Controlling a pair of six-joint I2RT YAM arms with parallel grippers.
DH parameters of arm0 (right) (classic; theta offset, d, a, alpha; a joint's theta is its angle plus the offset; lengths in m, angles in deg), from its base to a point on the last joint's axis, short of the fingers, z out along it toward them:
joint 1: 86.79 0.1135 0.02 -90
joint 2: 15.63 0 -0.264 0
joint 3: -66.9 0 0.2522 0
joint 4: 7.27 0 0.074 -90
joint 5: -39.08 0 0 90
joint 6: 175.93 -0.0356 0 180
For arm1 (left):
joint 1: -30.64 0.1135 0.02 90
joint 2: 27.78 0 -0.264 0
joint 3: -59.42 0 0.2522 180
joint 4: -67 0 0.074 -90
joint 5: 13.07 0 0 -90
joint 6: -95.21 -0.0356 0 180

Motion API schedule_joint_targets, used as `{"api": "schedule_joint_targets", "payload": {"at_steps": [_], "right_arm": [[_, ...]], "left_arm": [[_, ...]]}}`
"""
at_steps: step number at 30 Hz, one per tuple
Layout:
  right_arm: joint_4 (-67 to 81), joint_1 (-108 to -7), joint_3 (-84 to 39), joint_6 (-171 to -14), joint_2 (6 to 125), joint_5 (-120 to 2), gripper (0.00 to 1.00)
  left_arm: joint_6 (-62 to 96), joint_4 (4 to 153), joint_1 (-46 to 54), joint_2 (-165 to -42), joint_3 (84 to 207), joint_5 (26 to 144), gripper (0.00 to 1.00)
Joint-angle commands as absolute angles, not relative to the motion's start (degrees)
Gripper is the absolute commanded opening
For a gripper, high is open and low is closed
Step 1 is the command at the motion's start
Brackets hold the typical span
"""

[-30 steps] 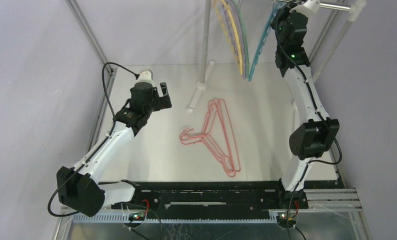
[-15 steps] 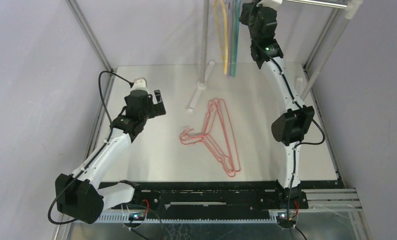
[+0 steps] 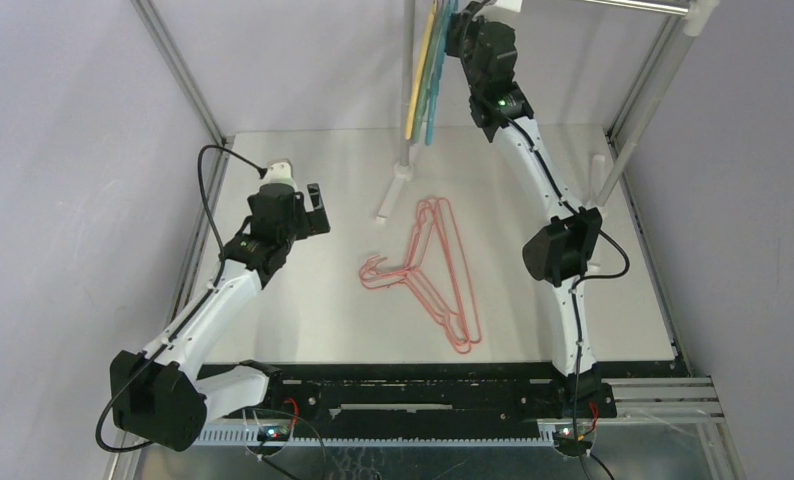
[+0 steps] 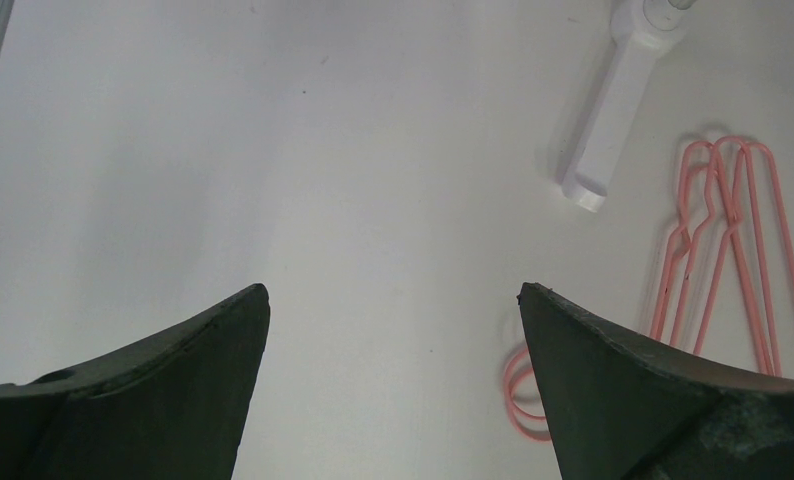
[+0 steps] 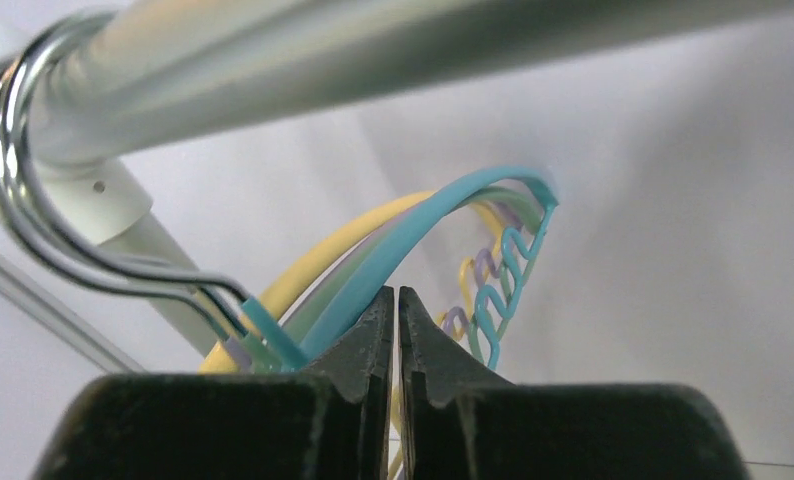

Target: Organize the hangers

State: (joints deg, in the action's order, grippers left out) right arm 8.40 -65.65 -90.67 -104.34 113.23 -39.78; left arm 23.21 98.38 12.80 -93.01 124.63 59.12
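Hangers in yellow, green, lilac and teal (image 5: 413, 230) hang bunched by their metal hooks (image 5: 13, 150) from the silver rail (image 5: 373, 50) directly above the right tool (image 5: 394, 295). That tool is raised high off the surface (image 3: 303, 300), and its fingers are pressed together with nothing visible between them. Their tips sit right at the underside of the teal arm, though whether they actually touch it cannot be told from the wrist view. From overhead, the bundle (image 3: 420, 90) dangles just left of that tool, close to the upright pole (image 3: 408, 60). Across the surface, the left tool (image 4: 393, 290) hovers low with its fingers spread wide and holding nothing. A stack of pink hangers (image 4: 733, 250) lies flat ahead of it and off to its right, near the pole's white foot (image 4: 613, 130). The overhead view shows these pink hangers (image 3: 438, 270) overlapping one another, hooks pointing toward the left tool's side. The step in hand looks like tidying the hung set along the rail, with the pink stack yet to be dealt with. The next move probably calls for one tool to come down over the pink stack and pinch a thin arm or hook. These lie flush on the surface and nest together, so lifting one cleanly may drag its neighbours along.
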Motion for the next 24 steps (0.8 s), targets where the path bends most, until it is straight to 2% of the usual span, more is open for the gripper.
{"api": "schedule_joint_targets", "payload": {"at_steps": [1, 8, 11, 16, 24], "right_arm": [[7.9, -65.4, -92.9, -106.2, 115.4, -42.8, 0.1], [8.6, -65.1, -95.4, -105.1, 116.8, -45.5, 0.12], [9.4, -64.9, -91.5, -103.6, 113.9, -44.6, 0.13], [6.0, -66.5, -79.0, -104.0, 105.3, -40.7, 0.25], [8.0, -69.7, -74.6, -105.7, 99.3, -37.1, 0.37]], "left_arm": [[22.2, 96.2, 13.1, -91.8, 124.6, 58.9, 0.99], [23.2, 96.2, 13.1, -92.3, 124.2, 58.8, 0.99], [23.2, 95.9, 13.1, -93.0, 124.2, 58.8, 1.0], [23.9, 95.7, 13.1, -93.7, 124.9, 59.4, 1.0], [24.0, 95.7, 13.1, -92.9, 125.1, 60.4, 0.99]]}}
